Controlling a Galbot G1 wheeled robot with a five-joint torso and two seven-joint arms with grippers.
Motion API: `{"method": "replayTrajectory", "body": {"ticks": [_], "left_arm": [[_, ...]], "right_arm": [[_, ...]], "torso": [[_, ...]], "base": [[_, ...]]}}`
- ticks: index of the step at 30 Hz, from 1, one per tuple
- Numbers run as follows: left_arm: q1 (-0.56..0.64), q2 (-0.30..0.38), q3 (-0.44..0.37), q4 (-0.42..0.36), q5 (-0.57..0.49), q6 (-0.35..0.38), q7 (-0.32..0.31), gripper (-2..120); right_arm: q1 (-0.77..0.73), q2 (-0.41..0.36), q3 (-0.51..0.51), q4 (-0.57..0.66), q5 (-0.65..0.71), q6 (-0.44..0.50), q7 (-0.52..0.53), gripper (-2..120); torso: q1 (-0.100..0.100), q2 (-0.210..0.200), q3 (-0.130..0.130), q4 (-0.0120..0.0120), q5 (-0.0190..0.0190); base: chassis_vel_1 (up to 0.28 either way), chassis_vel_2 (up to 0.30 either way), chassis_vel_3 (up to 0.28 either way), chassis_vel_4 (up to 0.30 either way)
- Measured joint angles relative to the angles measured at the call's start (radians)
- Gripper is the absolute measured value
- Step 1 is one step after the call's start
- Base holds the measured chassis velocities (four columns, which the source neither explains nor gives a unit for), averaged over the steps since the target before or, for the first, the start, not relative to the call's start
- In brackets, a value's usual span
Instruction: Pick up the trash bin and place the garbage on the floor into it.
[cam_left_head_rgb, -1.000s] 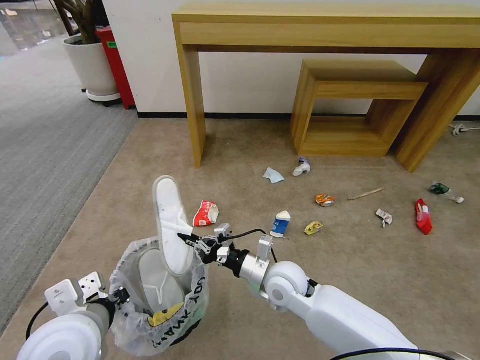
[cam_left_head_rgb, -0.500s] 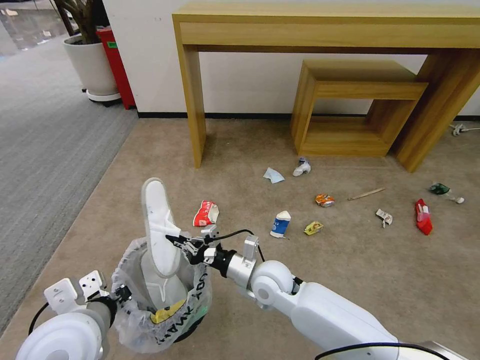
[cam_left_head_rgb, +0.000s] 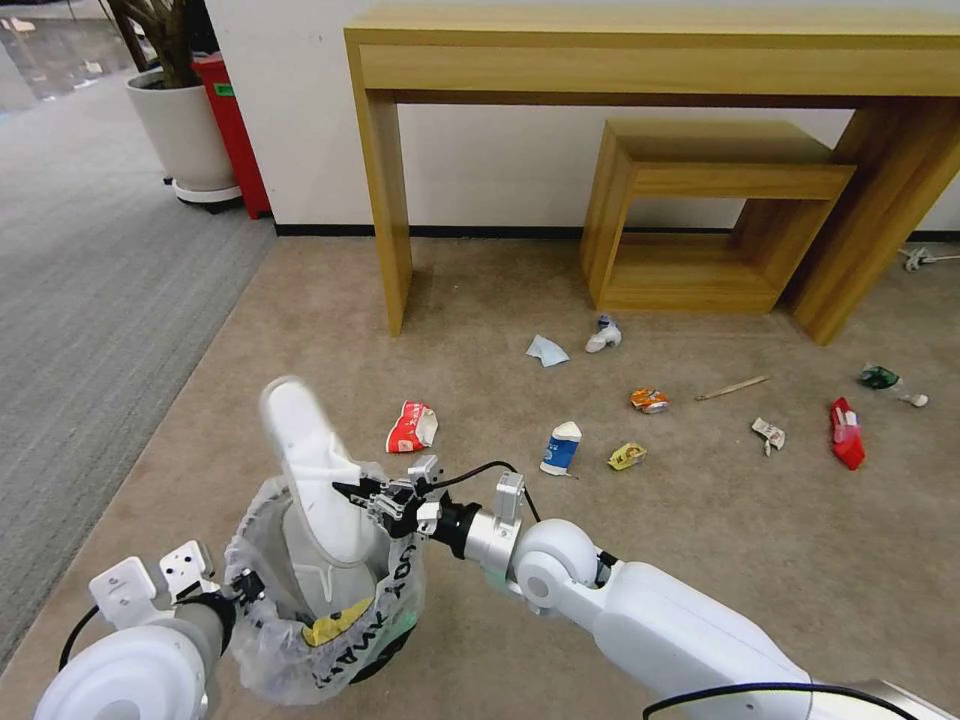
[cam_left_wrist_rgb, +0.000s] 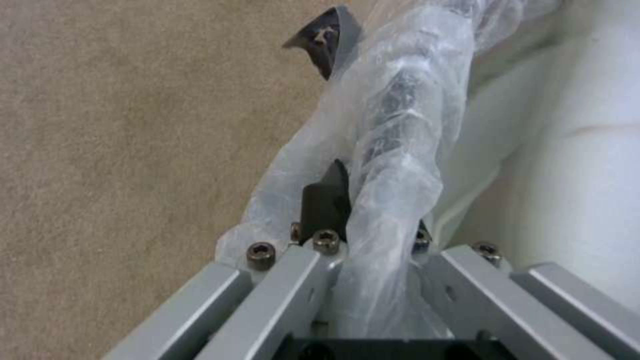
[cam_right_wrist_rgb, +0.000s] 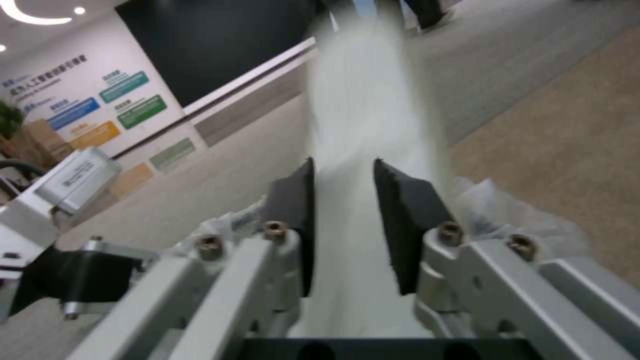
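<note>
The trash bin (cam_left_head_rgb: 335, 625), black with a lettered plastic bag, hangs at lower left above the floor (cam_left_head_rgb: 700, 520). My left gripper (cam_left_head_rgb: 243, 590) (cam_left_wrist_rgb: 373, 200) is shut on its bagged rim. My right gripper (cam_left_head_rgb: 357, 493) (cam_right_wrist_rgb: 343, 225) is opening on a white slipper (cam_left_head_rgb: 305, 460) (cam_right_wrist_rgb: 360, 110) that stands tilted in the bin's mouth, beside a second slipper (cam_left_head_rgb: 318, 578) inside. Garbage on the carpet: red cup (cam_left_head_rgb: 412, 427), blue-white carton (cam_left_head_rgb: 561, 447), orange can (cam_left_head_rgb: 649, 400), tissue (cam_left_head_rgb: 547, 350), wooden stick (cam_left_head_rgb: 733, 387), red wrapper (cam_left_head_rgb: 846, 432), green-labelled bottle (cam_left_head_rgb: 885, 379).
A wooden desk (cam_left_head_rgb: 385, 200) stands against the wall with a low wooden shelf (cam_left_head_rgb: 700, 200) under it. A white plant pot (cam_left_head_rgb: 185, 130) and a red box (cam_left_head_rgb: 232, 120) are at far left on grey striped carpet (cam_left_head_rgb: 80, 300). Open carpet lies ahead right.
My right gripper has carried the slipper left and lower into the bin's mouth. The slipper's top has tipped further left. The left gripper and bin have hardly moved.
</note>
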Motion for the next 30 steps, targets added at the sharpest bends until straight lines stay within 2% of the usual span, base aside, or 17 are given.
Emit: {"method": "replayTrajectory", "body": {"ticks": [3,4,6,7,10,11,14,15,18,20,25,30], "left_arm": [[0.001,0.002,0.001,-0.001,0.003,0.001,0.002,1],[0.001,0.002,0.001,-0.001,0.003,0.001,0.002,1],[0.0,0.007,0.001,-0.001,0.003,0.001,0.003,1],[0.0,0.007,0.001,-0.001,0.003,0.001,0.003,1],[-0.002,0.015,0.002,-0.001,0.003,0.003,0.004,1],[-0.002,0.015,0.002,-0.001,0.003,0.003,0.004,1],[-0.012,0.025,0.004,0.009,0.01,0.005,0.013,1],[-0.012,0.025,0.004,0.009,0.01,0.005,0.013,1],[-0.016,0.035,0.003,0.019,0.038,0.008,0.026,1],[-0.017,0.038,0.003,0.02,0.042,0.012,0.03,1],[-0.03,0.05,0.011,0.024,0.048,0.03,0.04,1],[-0.041,0.052,0.02,0.03,0.049,0.034,0.043,1]], "right_arm": [[0.008,-0.003,0.004,0.0,0.007,0.001,0.019,45],[0.008,-0.003,0.004,0.0,0.007,0.001,0.019,45],[0.013,-0.001,0.007,0.0,0.015,0.003,0.031,55],[0.013,-0.001,0.007,0.0,0.015,0.003,0.031,55],[0.022,0.016,0.014,0.0,0.019,0.01,0.063,70],[0.022,0.016,0.014,0.0,0.019,0.01,0.063,70],[0.04,0.051,0.076,-0.009,0.007,0.001,0.194,85],[0.04,0.051,0.076,-0.009,0.007,0.001,0.194,85],[0.057,0.035,0.197,-0.028,-0.006,-0.068,0.348,97],[0.058,0.015,0.227,-0.031,-0.015,-0.08,0.384,99],[0.007,-0.097,0.339,-0.004,-0.078,-0.11,0.439,100],[-0.061,-0.119,0.398,0.015,-0.111,-0.111,0.449,100]], "torso": [[0.0,0.0,0.0,0.0,0.0],[0.0,0.0,0.0,0.0,0.0],[0.0,0.0,0.0,-0.0001,0.0],[0.0,0.0,0.0,-0.0001,0.0],[0.0,0.0,0.0,0.0,0.0],[0.0,0.0,0.0,0.0,0.0],[0.0,0.0,0.0,0.0002,0.0],[0.0,0.0,0.0,0.0002,0.0],[0.0,0.0,0.0,0.0003,0.0002],[0.0,0.0,0.0,0.0002,0.0],[0.0,0.0,0.0,-0.0005,0.0003],[0.0,0.0,0.0,-0.0001,0.0001]], "base": [[0.0,0.0,0.0,0.0],[0.0,0.0,0.0,0.0],[0.0,0.0,0.0,0.0],[0.0,0.0,0.0,0.0],[0.0,0.0,0.0,0.0],[0.0,0.0,0.0,0.0],[0.0,0.0,0.0,0.0],[0.0,0.0,0.0,0.0],[0.0,0.0,0.0,0.0],[0.0,0.0,0.0,0.0],[0.0,0.0,0.0,0.0],[0.0,0.0,0.0,0.0]]}}
